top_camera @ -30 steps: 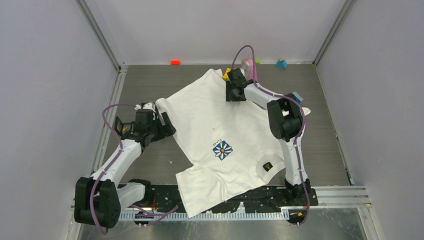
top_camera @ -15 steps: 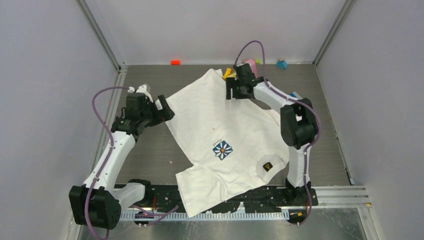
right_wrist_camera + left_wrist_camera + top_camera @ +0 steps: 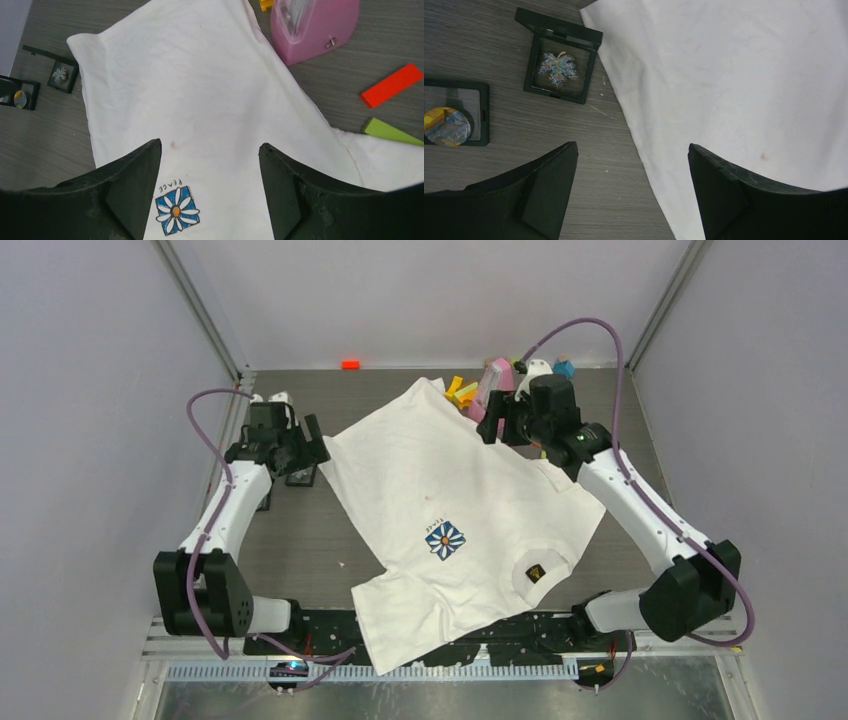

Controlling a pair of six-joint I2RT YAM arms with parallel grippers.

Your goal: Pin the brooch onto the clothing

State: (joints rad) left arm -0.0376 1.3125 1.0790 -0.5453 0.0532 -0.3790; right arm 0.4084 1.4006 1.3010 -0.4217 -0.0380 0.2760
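Nearest, at the near edge: shirt draped partly over it, neck label and daisy print facing up, the rest spread flat across the middle toward the far edge. Risk here: any tug on the cloth during pinning likely to slide more of it off the near edge, with nothing pinching it down.

Further out, by the left edge: left gripper spread wide, holding nothing, hovering over bare bench and the shirt's side edge. Just on the near side of it, two black boxes lying apart from the cloth, with a leaf brooch in one and a round brooch in the other. Probably the step in hand: reaching for a brooch. Small, flat and sunk in a frame, so easy to clip the box rim and shove or flip the box instead of lifting the brooch. Easy also to grab it by the face and leave the pin side out of reach.

Farthest, toward the far right corner: right gripper likewise spread and empty, above the shirt. Close by, pink case right at the cloth's edge, orange block and green block beside it. Could knock these on the way down, or drag them onto the cloth.
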